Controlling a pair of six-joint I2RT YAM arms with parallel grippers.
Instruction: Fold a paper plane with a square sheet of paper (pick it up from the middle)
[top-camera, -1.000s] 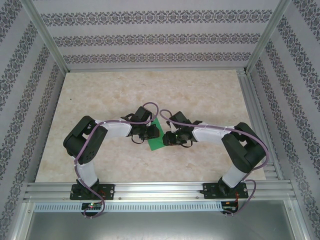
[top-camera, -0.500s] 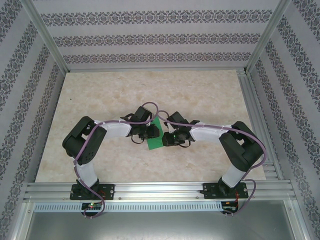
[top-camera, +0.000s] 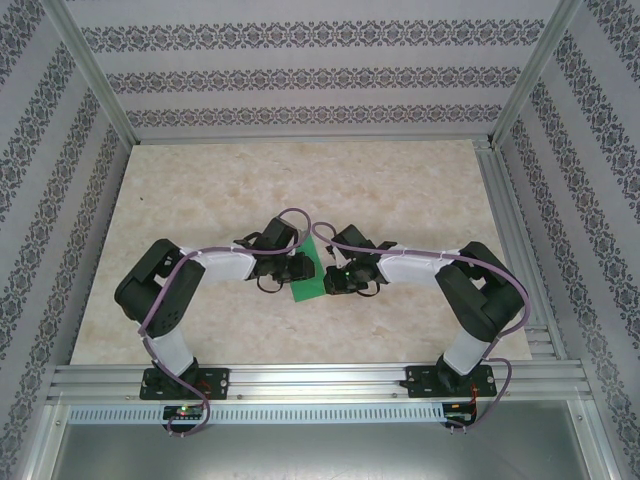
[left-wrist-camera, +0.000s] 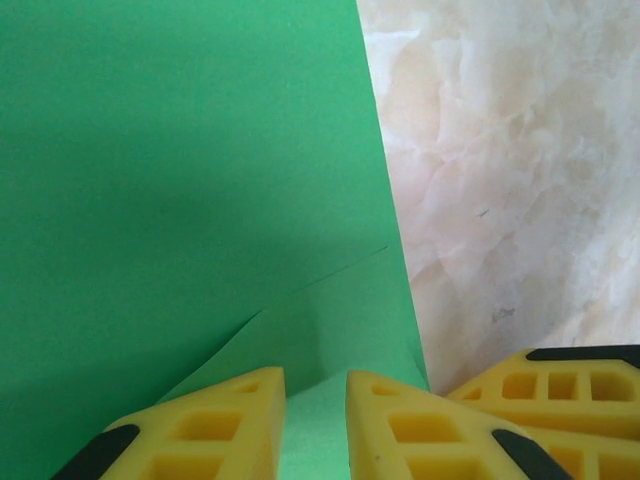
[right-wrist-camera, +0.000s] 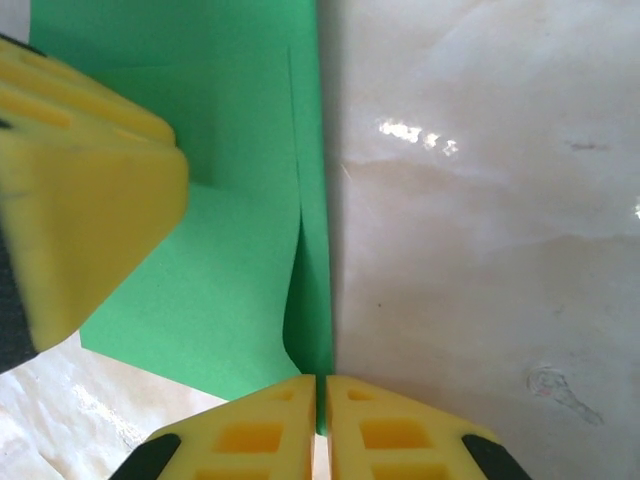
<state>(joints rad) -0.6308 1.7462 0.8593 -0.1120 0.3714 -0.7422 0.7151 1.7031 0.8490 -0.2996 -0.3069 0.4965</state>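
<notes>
Found right gripper (right-wrist-camera: 320, 390) pinched shut on the edge of the paper (right-wrist-camera: 230, 270). Saw left gripper (left-wrist-camera: 315, 385) with jaws a little apart over a creased flap, with no clear hold. Placed paper mid-table (top-camera: 200, 200), between both wrists, one edge bowed up. Judged risks: a skewed crease or tear if pulled while the left end pressed down — slipping too, given thin stock.

Sheet of paper (top-camera: 310, 286) is lying at mid-table (top-camera: 400, 190) — left gripper (left-wrist-camera: 315, 425) is sitting over its left side, right gripper (right-wrist-camera: 321, 425) at its right edge.
</notes>
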